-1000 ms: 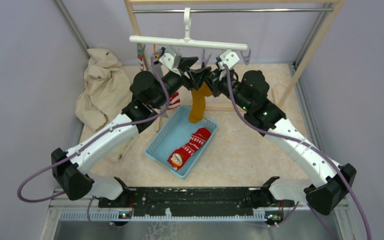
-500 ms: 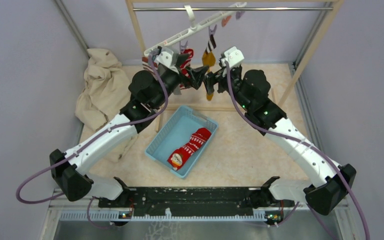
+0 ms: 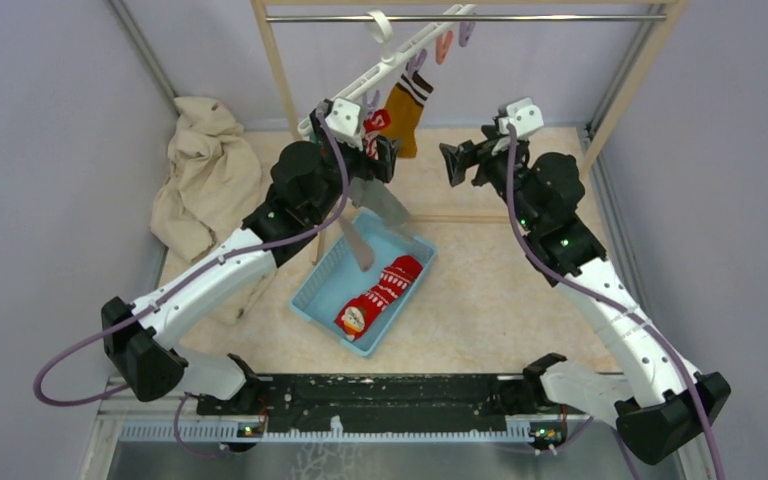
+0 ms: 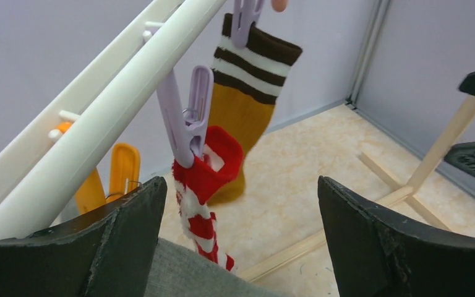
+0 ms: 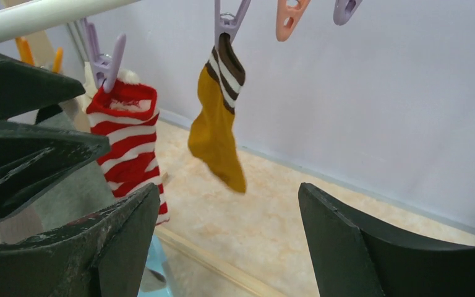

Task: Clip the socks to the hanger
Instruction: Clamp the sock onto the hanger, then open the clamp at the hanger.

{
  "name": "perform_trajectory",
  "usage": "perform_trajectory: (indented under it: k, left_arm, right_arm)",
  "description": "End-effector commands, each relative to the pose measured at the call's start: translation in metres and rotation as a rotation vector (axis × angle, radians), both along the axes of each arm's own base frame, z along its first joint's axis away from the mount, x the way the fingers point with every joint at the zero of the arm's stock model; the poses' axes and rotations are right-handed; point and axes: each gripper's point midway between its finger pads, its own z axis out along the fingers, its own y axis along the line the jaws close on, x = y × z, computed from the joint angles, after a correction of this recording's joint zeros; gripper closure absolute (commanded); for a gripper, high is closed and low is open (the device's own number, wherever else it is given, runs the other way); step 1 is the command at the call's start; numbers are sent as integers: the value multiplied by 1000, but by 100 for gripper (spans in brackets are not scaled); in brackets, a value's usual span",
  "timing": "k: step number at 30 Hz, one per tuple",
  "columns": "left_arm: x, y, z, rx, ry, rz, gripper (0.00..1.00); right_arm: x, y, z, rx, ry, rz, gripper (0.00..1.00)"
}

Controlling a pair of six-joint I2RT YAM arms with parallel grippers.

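Observation:
The white hanger hangs tilted from the rail, its left end low. The mustard-yellow sock, with a brown-and-white cuff, hangs from a purple peg, free of both grippers. The red patterned sock lies in the blue basket. My left gripper stands open just below the hanger's low end, nothing between its fingers. My right gripper is open too, to the right of the mustard sock and apart from it.
A red-and-white striped sock hangs on another purple peg beside the mustard one. A grey sock dangles under the left gripper. A beige cloth is heaped at the left. The wooden rack and its metal rail stand behind.
Both grippers opened and let go. The right one drew back to the right. The hanger swung from level to steeply tilted, with the mustard sock now hanging from its peg.

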Motion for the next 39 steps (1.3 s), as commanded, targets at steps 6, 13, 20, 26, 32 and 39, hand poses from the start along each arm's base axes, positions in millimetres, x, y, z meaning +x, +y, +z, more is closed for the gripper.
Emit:
perform_trajectory:
  k: [6, 13, 20, 26, 32, 39]
  left_arm:
    - [40, 43, -36, 35, 101, 167, 5]
    - [48, 61, -46, 31, 135, 223, 6]
    - [55, 65, -50, 40, 155, 233, 6]
    - [58, 67, -52, 45, 161, 239, 6]
    - [61, 71, -52, 17, 175, 239, 6]
    - [64, 71, -56, 21, 185, 239, 6]
  right_arm:
    - [7, -23, 4, 108, 33, -78, 21]
    - [40, -36, -10, 221, 148, -76, 20]
    - [51, -40, 3, 284, 78, -34, 20]
    - [56, -56, 23, 290, 17, 60, 20]
    - [76, -64, 36, 319, -22, 130, 20]
    - [86, -47, 61, 365, -78, 256, 24]
